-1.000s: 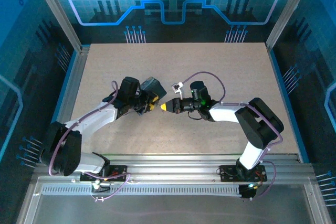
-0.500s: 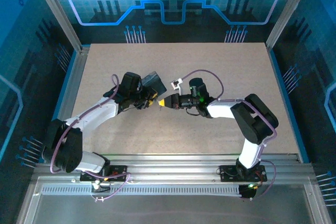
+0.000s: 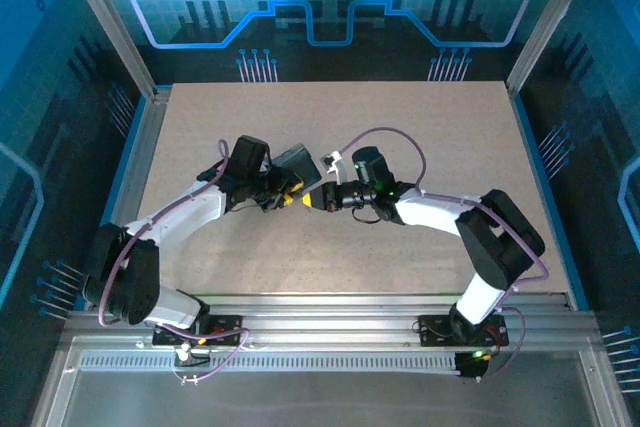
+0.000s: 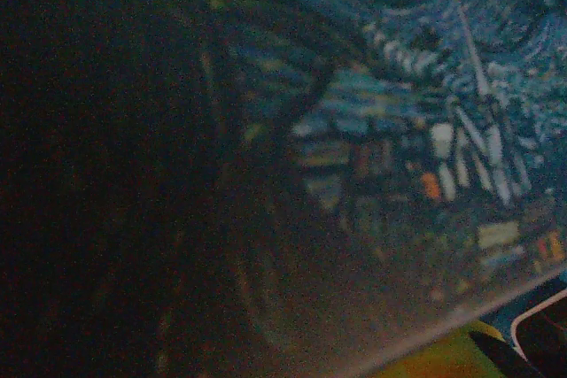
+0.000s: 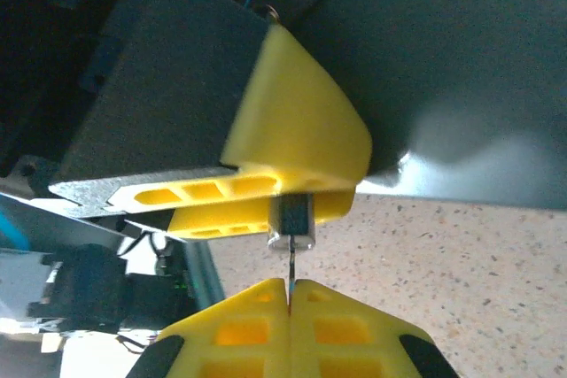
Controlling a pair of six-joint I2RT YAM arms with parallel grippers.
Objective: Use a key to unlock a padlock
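In the right wrist view the small padlock (image 5: 291, 219), silvery with a dark middle, sits pinched between the yellow fingers (image 5: 292, 130) of my left gripper (image 3: 287, 197). My right gripper (image 5: 290, 285) is shut on the thin key (image 5: 289, 263). The key's blade runs straight up into the padlock's underside. In the top view my right gripper (image 3: 312, 199) meets the left one tip to tip at the table's middle. The dark swirl-patterned box (image 4: 425, 130) lies right against the left wrist camera. The shackle is hidden.
The box (image 3: 295, 162) sits just behind the two gripper tips, held above the speckled beige table (image 3: 400, 127). Metal frame posts (image 3: 120, 42) and blue panels close in the sides and back. A purple cable (image 3: 385, 135) arcs over the right wrist.
The right gripper tip has drifted slightly up and left and closed the gap to the left one. The key now sits in the padlock. The box has shifted a little with the left gripper.
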